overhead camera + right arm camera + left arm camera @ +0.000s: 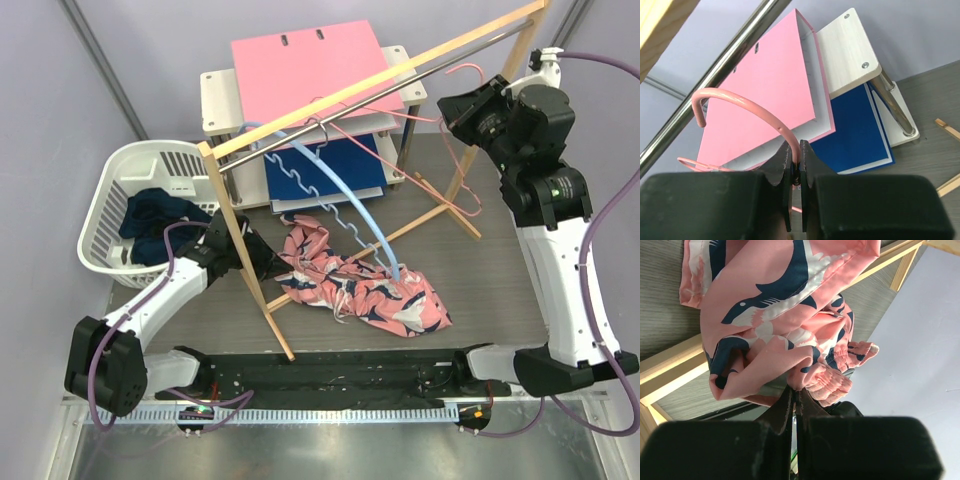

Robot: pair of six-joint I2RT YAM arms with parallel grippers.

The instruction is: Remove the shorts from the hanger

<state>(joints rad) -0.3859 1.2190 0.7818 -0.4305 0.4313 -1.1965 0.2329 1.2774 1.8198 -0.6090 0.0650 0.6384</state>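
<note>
The pink shorts (pixel 385 295) are heaped on the worktop (pixel 480 280) at lower centre, and one fold is pinched by the clenched left end effector (pixel 794 392). The navy shorts (pixel 155 215) are seen in the basket (pixel 92 215), middle left. The hanger (pixel 740 97) is gripped at its hook by the right end effector (pixel 795 150), upper right.

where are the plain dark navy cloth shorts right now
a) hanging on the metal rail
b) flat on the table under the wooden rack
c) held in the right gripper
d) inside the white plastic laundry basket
d: the plain dark navy cloth shorts lie bunched inside the white plastic laundry basket at the table's left side.
</note>
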